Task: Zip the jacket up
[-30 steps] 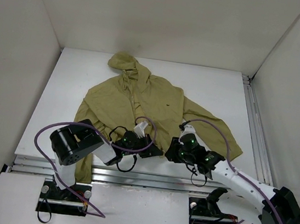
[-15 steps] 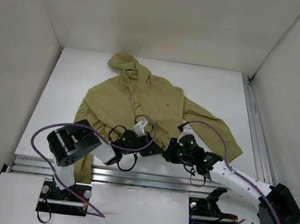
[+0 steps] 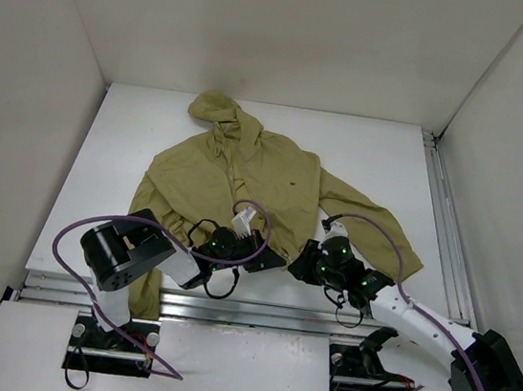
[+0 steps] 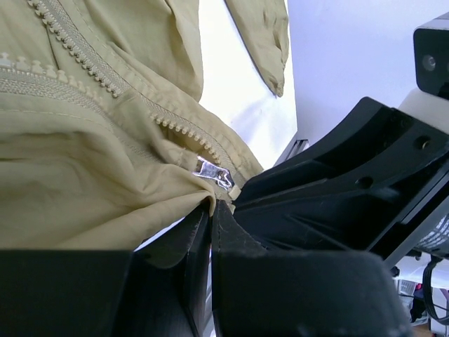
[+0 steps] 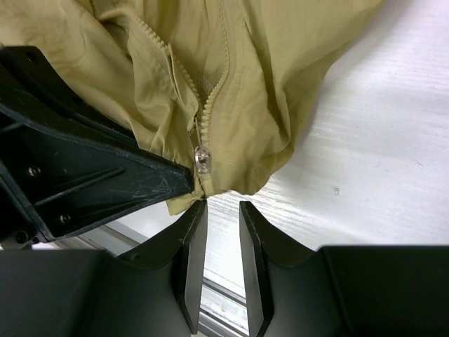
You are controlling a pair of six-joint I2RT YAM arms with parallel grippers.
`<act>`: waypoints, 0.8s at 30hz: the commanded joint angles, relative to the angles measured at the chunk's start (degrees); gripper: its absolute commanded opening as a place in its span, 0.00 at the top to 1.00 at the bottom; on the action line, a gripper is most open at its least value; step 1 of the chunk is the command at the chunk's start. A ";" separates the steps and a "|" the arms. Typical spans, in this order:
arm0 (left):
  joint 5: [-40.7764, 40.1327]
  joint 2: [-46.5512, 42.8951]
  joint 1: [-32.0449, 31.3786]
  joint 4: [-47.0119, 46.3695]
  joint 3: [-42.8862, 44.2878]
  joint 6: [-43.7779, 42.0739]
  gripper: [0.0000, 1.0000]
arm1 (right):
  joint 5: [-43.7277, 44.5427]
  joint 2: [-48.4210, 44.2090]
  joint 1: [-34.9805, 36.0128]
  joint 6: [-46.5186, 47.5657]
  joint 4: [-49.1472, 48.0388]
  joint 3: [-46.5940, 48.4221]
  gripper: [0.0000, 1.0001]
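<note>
We see the flat white counter (image 3: 372,162) carrying the large olive-khaki hooded fabric jacket (image 3: 235,178). It is spread front-up, with the hood at the far side and the hem at the near edge, where both arms meet. We judge the task to be at its opening step: the front lies unzipped, the two rows of teeth spread apart above the bottom, and the hem is pinned for the pull. The left hand (image 4: 212,210) is clamped tight on a fold of hem just under the zip's foot. The right hand (image 5: 223,210) hovers just below that same edge, its fingers a narrow slot apart with nothing between them. The small silver metal zipper slider (image 5: 202,160) sits at the very bottom of the track, just above that slot. Next, we think, the right hand must close on the slider's tab and draw it toward the hood while the left holds the hem taut. From above, the hands hide the zip's foot. We cannot tell whether both sides are fully seated in the slider, and the tab is too small to make out.
</note>
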State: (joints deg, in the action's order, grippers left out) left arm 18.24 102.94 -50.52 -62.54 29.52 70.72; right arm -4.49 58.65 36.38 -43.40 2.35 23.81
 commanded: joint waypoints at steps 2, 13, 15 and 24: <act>-0.22 -2.83 -0.19 -6.01 0.28 -0.05 1.00 | -2.54 -2.22 -2.10 -2.57 -5.16 -0.61 0.76; -0.75 -2.92 -0.19 -6.63 0.37 -0.23 1.00 | -6.32 -5.83 -3.42 -6.43 -5.69 -1.93 0.74; -0.75 -2.92 -0.19 -6.63 0.45 -0.32 1.00 | -6.49 -5.48 -3.42 -6.79 -5.60 -2.10 0.75; -0.75 -2.65 -0.19 -7.68 0.54 -0.14 1.00 | -6.84 -3.37 -3.51 -10.56 -7.09 -3.07 0.76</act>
State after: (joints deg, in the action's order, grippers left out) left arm 17.89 102.94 -50.52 -64.16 29.36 70.70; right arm -10.41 54.70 33.28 -51.55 -0.32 21.12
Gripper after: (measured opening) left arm 0.006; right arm 0.244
